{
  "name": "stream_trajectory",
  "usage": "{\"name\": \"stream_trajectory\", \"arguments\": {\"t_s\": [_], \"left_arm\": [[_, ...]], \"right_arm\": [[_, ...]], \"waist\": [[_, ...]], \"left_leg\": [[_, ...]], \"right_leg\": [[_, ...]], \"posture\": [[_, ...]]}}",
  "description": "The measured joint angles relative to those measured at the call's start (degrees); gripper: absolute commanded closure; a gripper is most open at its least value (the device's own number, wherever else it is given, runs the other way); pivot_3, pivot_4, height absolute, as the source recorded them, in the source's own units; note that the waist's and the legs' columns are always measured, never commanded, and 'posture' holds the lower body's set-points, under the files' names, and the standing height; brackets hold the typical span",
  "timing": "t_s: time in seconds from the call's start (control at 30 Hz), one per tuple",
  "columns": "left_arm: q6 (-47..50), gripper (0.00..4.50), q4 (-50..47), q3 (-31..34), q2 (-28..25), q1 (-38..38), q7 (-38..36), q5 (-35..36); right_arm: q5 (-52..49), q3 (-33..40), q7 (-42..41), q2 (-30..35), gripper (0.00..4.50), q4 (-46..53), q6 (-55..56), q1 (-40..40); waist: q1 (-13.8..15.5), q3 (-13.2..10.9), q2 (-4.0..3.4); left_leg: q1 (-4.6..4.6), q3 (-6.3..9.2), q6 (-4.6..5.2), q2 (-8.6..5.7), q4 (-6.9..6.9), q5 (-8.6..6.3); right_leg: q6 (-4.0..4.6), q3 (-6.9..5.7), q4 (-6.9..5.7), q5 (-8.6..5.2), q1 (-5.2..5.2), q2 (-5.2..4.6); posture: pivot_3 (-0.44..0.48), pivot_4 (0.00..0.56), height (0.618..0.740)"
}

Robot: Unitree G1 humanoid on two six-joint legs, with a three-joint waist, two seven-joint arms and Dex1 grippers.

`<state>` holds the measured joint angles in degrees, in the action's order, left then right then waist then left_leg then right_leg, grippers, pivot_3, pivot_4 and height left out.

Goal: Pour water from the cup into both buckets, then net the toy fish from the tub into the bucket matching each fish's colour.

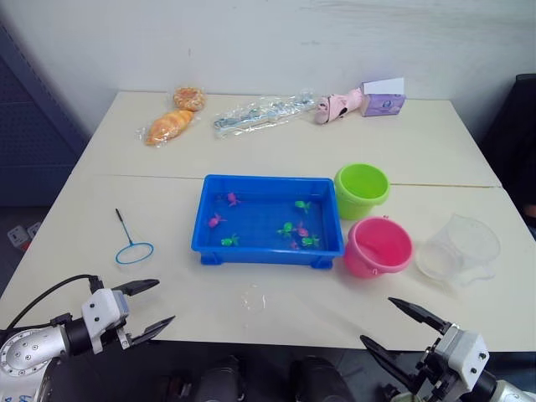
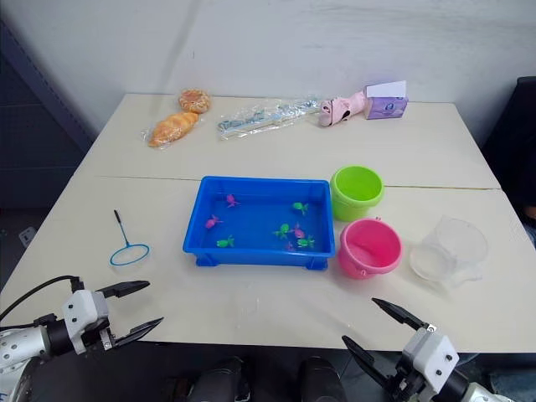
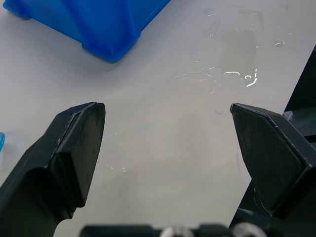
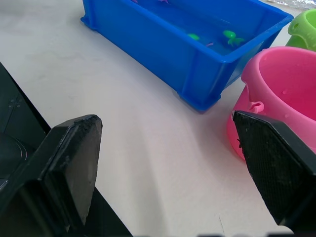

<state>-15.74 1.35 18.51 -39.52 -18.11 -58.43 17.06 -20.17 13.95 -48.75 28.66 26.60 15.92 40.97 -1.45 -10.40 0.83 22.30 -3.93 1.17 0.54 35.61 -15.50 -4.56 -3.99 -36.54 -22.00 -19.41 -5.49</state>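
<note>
**Cup first: reach right, lift level, pour into each bucket**

Both arms hang at the near edge of the worktop point(image 1: 268, 134) with nothing held, so the pouring looks not yet begun. The left gripper point(image 1: 149, 308) has its fingers spread wide over bare surface near a few spilled droplets; the right gripper point(image 1: 400, 328) is likewise released, its fingers parted and aimed toward the pink bucket.

To do this step well, I would send the right gripper to the cup, since that arm is nearer. Take it by the side wall, away from the pouring lip, and keep it level while lifting. A clear, thin wall probably flexes, so squeeze gently. Tip the lip over the middle of each bucket, because the two stand close together and just beside the tub.

- Tub point(image 1: 203, 239): bright blue, shallow, rectangular, mid-worktop, with water in it.
- Cup point(image 1: 460, 249): wide, transparent, right of the pink bucket and apart from it. How much water it holds I cannot tell.
- Green bucket point(image 1: 362, 190): lime, by the tub's far right corner.
- Pink bucket point(image 1: 378, 247): by the near right corner, droplets inside.
- Net point(image 1: 132, 244): blue hoop, thin dark handle, flat on the worktop left of the tub.
- Fish point(image 1: 286, 229): tiny, pink and green, scattered in the tub.
</note>
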Motion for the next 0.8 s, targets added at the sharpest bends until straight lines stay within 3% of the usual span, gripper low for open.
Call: {"name": "stream_trajectory", "arguments": {"t_s": [0.07,0.2,0.27,0.43,0.6,0.8], "left_arm": [[1.40,0.14,-0.54,-0.38,-0.19,0.29,-0.07,0.73],[20.50,0.14,-19.55,-8.93,-3.17,9.81,-1.01,14.42],[25.70,0.14,-24.29,-10.95,-3.22,14.37,-0.65,18.24],[32.29,0.14,-25.27,-14.74,-2.45,19.59,0.19,19.64],[34.40,0.14,-24.99,-16.65,-0.26,25.22,0.16,19.66],[34.38,0.14,-22.57,-18.53,1.99,29.22,0.04,18.40]], "right_arm": [[-0.19,0.14,0.27,-0.13,0.00,0.13,-0.18,0.28],[-5.86,5.83,6.40,-5.24,0.00,3.96,-3.23,5.91],[-8.48,8.50,9.44,-8.12,0.00,5.96,-3.84,7.96],[-10.73,12.48,17.09,-16.82,0.00,5.87,-4.85,11.62],[-7.83,13.80,27.58,-19.91,0.00,3.86,-8.47,4.50],[-5.37,16.88,36.38,-17.78,0.00,-2.72,-13.82,-6.39]], "waist": [[0.01,0.00,0.00],[2.22,0.00,-0.10],[1.92,0.20,-0.34],[0.44,0.24,-0.51],[-0.09,0.23,-0.50],[0.03,0.23,-0.52]], "left_leg": [[0.00,0.00,0.00,0.00,0.00,0.00],[0.10,0.14,-0.20,-0.01,0.20,-0.09],[0.05,0.07,-0.16,-0.01,0.18,-0.03],[-0.09,-0.08,-0.19,0.12,-0.08,0.13],[-0.07,-0.12,-0.36,0.10,-0.04,0.10],[-0.06,-0.15,-0.44,0.08,-0.04,0.41]], "right_leg": [[0.00,0.00,-0.01,0.00,0.00,0.00],[0.00,-0.01,-0.06,0.00,0.12,-0.05],[0.00,0.02,0.01,0.00,0.17,-0.03],[0.01,0.11,-0.04,-0.02,0.10,0.14],[0.01,0.21,-0.07,-0.02,0.08,0.13],[0.02,0.22,-0.34,-0.02,-0.06,0.15]], "posture": [[0.000,0.150,0.740],[0.000,0.150,0.740],[0.000,0.150,0.740],[0.000,0.150,0.740],[0.000,0.150,0.740],[0.000,0.150,0.740]]}}
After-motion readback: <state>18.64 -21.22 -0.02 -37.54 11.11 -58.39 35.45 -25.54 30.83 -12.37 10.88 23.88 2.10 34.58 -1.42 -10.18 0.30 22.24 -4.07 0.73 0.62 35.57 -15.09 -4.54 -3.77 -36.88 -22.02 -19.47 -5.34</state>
